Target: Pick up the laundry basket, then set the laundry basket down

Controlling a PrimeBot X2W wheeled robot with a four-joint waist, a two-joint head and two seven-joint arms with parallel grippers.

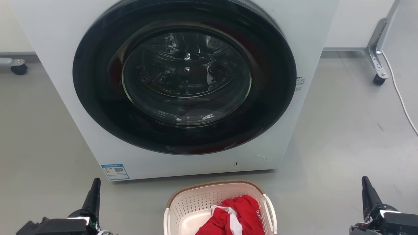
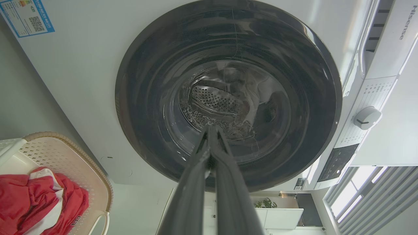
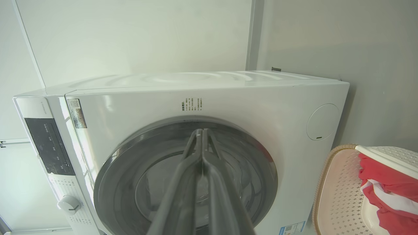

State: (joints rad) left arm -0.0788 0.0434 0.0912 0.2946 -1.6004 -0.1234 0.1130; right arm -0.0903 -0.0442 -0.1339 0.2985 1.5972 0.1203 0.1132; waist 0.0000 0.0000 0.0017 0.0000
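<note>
Jaws closed, well apart from laundry basket [image 1: 214, 182].

The laundry basket [image 1: 196, 202] is set on the floor [image 1: 343, 137] just before the washing machine [image 1: 307, 39], whose door [image 1: 186, 75] is shut. A red-and-white garment [image 1: 240, 212] is heaped inside. The left hand [image 1: 96, 181] and right hand [image 1: 364, 179] are seen well apart from it.

surface: floor [image 1: 343, 137] | on it: washing machine [image 1: 186, 88]; laundry basket [image 1: 192, 202] just before it

laundry basket [image 1: 196, 199] before washing machine [image 1: 184, 78], garment [image 1: 235, 215] in it (toward its right)
</note>
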